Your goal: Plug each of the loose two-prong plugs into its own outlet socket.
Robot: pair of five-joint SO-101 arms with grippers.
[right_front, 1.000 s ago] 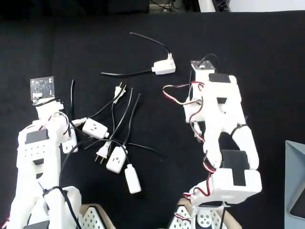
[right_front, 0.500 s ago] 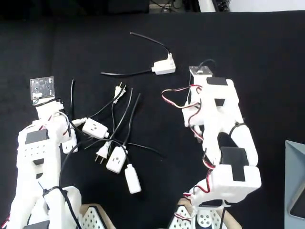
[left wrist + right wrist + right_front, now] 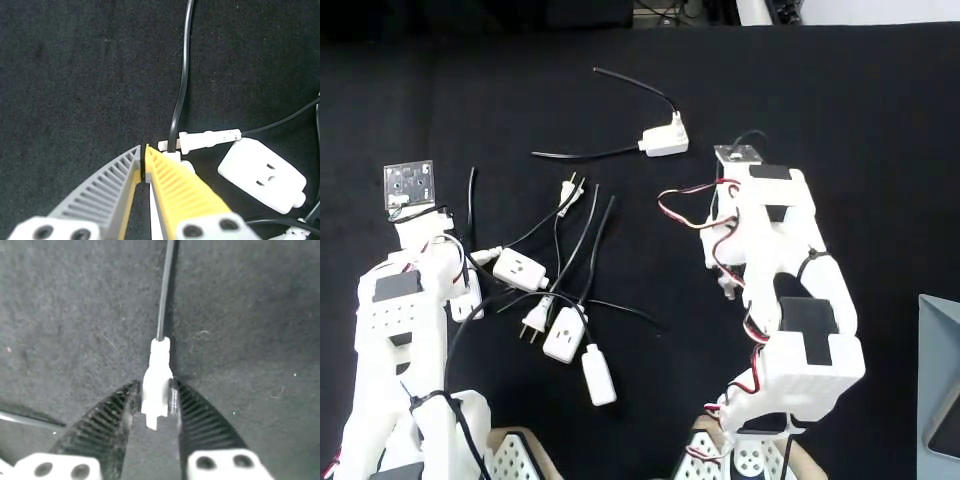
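Plug (image 3: 157, 385) pinched in my right tool (image 3: 152, 392), just over the bench (image 3: 250, 315).
Left tool (image 3: 145, 156) closed near a socket (image 3: 262, 175); another plug (image 3: 570, 188) lies loose, so most plugging looks undone.

Prong of the plug (image 3: 157, 371) in sight between the right gripper's (image 3: 153, 388) jaws

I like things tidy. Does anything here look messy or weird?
Yes. In the middle of the table, the black cords cross in a tangle, with two white outlet sockets and loose plugs lying at all angles among them. The right end effector grips one plug. Nothing looks broken.
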